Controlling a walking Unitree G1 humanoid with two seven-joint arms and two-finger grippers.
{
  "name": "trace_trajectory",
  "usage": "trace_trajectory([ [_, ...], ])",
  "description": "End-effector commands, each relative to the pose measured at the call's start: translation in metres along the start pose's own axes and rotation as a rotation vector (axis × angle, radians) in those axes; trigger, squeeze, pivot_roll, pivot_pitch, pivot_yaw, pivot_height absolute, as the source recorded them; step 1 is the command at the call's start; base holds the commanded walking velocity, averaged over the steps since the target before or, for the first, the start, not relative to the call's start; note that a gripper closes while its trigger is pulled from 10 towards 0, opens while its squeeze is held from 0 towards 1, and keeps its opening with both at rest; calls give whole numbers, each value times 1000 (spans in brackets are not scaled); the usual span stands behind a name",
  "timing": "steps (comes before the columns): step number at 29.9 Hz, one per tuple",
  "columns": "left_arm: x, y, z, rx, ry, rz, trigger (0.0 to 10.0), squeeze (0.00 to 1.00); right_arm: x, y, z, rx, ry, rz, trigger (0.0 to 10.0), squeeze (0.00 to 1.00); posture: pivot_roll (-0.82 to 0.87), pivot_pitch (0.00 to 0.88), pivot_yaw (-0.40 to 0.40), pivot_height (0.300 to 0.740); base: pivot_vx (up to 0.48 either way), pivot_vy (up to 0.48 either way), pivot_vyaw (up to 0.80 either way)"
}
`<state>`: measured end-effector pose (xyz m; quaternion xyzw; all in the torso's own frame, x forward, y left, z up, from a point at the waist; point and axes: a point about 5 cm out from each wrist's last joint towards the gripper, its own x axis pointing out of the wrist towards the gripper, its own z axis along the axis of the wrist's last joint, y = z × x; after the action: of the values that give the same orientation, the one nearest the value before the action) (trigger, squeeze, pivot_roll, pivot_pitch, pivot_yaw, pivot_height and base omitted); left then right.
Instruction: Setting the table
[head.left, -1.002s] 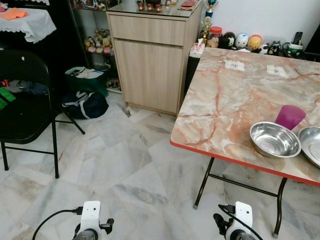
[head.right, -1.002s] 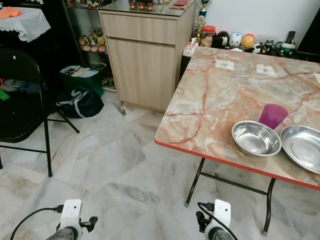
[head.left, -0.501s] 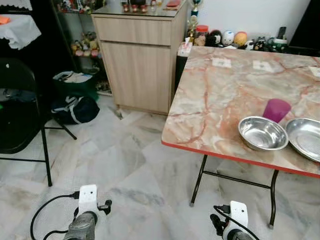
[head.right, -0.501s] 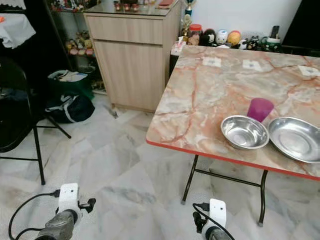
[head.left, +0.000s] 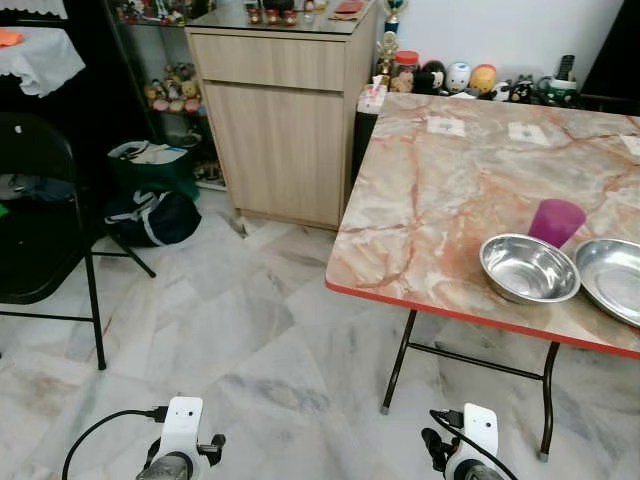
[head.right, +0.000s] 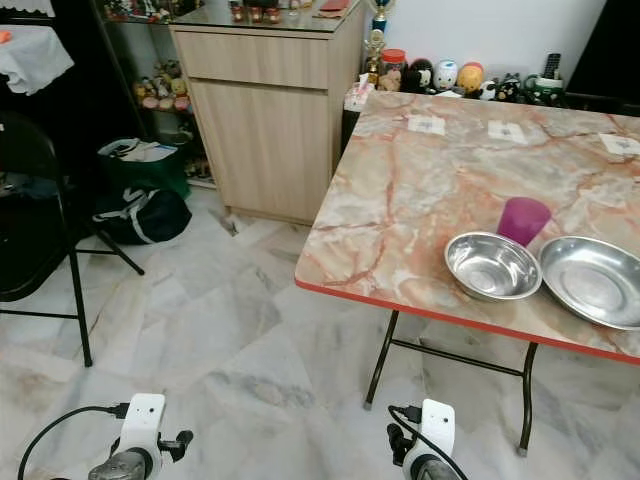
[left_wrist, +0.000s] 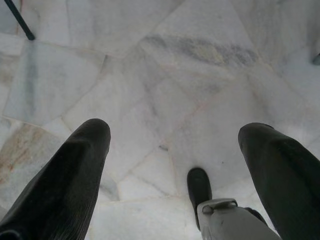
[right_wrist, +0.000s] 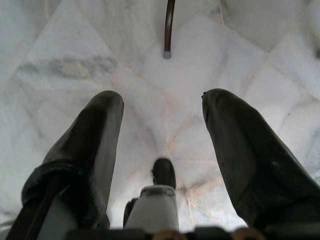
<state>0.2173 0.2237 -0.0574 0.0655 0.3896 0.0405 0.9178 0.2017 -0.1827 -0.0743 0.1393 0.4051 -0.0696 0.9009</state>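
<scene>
A marble-patterned folding table (head.left: 440, 190) with a red edge stands ahead to my right. Near its front edge sit a steel bowl (head.left: 528, 268), a wider steel dish (head.left: 612, 279) beside it, and a purple cup (head.left: 556, 221) just behind the bowl. Both arms hang low over the floor tiles. My left gripper (left_wrist: 172, 132) is open with nothing between its fingers. My right gripper (right_wrist: 162, 102) is likewise open and empty, pointing at the floor near a table leg foot (right_wrist: 167, 53).
A wooden cabinet (head.left: 285, 110) stands behind the table's far left corner. A black folding chair (head.left: 45, 230) is at the left, with a dark bag (head.left: 150, 215) on the floor beyond it. Figurines (head.left: 470, 78) line the table's far edge.
The camera has shifted slightly; the scene sits a little to the right compared with half a second ago. The dishes and cup stay put and both arms still hang low.
</scene>
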Motion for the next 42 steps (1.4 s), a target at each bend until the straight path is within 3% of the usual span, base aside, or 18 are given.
trace_trajectory([
  [1, -2, -2, -8, 18, 30, -13, 10000, 0, -1, -1, 0, 17, -13, 2, 10000, 0, -18, 0, -53, 740, 0, 0, 0],
  [6, -1, -8, -7, 24, 24, -31, 10000, 0, -1, -3, 1, 29, -24, 9, 10000, 0, 20, 0, -62, 740, 0, 0, 0],
  [17, -4, 1, -17, -26, 39, 1, 10000, 0, -2, -3, -5, 30, 3, -6, 10000, 0, 54, 0, -74, 740, 0, 0, 0],
  [25, -8, 6, -27, -42, 55, 16, 10000, 0, -3, -6, -9, 22, 15, -16, 10000, 0, 61, 0, -87, 740, 0, 0, -745],
  [42, -7, 0, -24, -61, 45, -3, 10000, 0, -3, -9, -6, 14, 11, -2, 10000, 0, 58, 8, -91, 740, 0, 0, -726],
])
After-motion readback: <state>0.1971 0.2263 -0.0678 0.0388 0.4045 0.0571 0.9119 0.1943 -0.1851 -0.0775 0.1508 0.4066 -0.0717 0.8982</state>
